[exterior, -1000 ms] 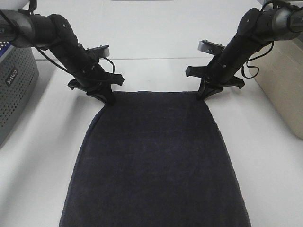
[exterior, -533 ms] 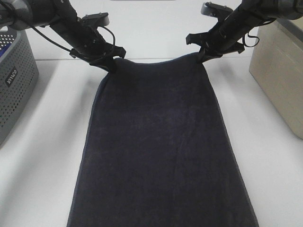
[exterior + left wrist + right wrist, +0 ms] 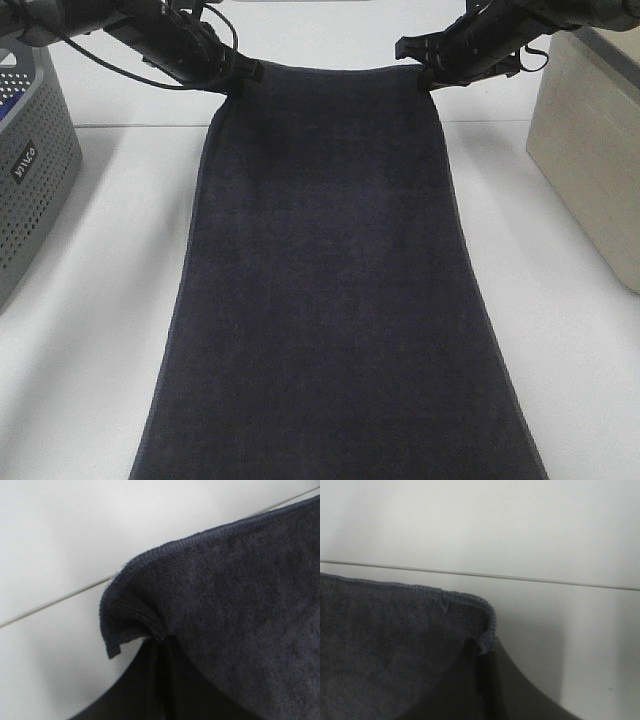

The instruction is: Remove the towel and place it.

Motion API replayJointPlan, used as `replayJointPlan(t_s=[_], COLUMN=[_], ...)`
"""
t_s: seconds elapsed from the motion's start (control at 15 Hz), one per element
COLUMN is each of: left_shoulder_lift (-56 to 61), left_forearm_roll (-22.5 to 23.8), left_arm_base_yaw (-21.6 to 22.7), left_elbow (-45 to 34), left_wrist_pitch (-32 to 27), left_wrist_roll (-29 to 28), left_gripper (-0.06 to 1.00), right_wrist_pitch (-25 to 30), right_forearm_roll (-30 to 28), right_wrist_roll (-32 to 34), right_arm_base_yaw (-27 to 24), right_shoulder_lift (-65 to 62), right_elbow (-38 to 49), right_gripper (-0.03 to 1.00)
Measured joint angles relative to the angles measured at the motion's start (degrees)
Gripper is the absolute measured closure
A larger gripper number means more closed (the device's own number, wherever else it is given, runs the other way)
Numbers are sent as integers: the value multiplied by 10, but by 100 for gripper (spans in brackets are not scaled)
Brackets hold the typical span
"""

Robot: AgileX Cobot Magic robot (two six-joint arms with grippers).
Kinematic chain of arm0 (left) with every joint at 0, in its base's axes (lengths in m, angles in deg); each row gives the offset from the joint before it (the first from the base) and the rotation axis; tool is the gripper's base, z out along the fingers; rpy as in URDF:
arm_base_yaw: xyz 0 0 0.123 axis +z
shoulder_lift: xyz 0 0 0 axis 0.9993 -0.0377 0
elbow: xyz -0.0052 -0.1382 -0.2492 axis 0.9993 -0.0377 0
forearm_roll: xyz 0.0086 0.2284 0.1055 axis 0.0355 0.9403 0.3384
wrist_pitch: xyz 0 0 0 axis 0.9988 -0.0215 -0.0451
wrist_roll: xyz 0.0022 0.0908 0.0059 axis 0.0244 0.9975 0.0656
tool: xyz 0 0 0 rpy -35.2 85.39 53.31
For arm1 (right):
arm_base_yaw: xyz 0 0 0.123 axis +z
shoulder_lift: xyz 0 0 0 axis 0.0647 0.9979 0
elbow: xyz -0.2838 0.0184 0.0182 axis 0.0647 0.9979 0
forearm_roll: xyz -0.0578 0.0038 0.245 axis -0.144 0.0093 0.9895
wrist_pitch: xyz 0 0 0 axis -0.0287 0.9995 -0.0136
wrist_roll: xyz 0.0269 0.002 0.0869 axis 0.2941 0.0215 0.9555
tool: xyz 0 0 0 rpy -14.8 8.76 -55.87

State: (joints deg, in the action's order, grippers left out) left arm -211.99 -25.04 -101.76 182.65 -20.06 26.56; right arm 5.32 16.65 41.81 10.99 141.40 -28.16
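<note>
At the far left, one grey perforated basket [image 3: 28, 175] is sitting on the white surface [image 3: 90, 330], partly cut off by the edge of the view. Next to it, the left arm [image 3: 150, 35] is reaching in from the upper left, raised high and angled towards the middle. Its left end effector [image 3: 236, 72] is clamping shut on the towel's far left corner, and in the left wrist view the hemmed corner is curling over the closed fingers [image 3: 150, 680].

Across the middle, one dark towel [image 3: 330, 300] is hanging spread between the two arms. Its far edge is being held up taut, above the back of the surface. The rest is sloping down towards me, widening as it comes and running out of view at the near edge.

The right arm [image 3: 510, 25] is mirroring the left one, coming in from the upper right. The right end effector [image 3: 428, 74] is pinching the towel's far right corner, closed tight on the stitched hem.

At the far right, one beige box [image 3: 590, 150] is standing on the surface, well apart from the towel.

So I am counting two arms, two end effectors, one towel, one basket and one box.
</note>
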Motion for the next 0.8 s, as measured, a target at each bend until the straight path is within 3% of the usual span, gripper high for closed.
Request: replayJointPlan(t_s=[0.47,0.8], left_shoulder_lift=[-1,-9], left_forearm_roll=[0,0], left_arm_base_yaw=[-1,-1], left_elbow=[0,0], left_wrist_pitch=[78,91], left_wrist_roll=[10,14], left_gripper=[94,94], right_wrist_pitch=[-77,-87], right_forearm_roll=[42,62], right_wrist_roll=[-64,-88], right_arm_base_yaw=[2,2], right_shoulder_lift=[0,10], right_elbow=[0,0], right_gripper=[95,95])
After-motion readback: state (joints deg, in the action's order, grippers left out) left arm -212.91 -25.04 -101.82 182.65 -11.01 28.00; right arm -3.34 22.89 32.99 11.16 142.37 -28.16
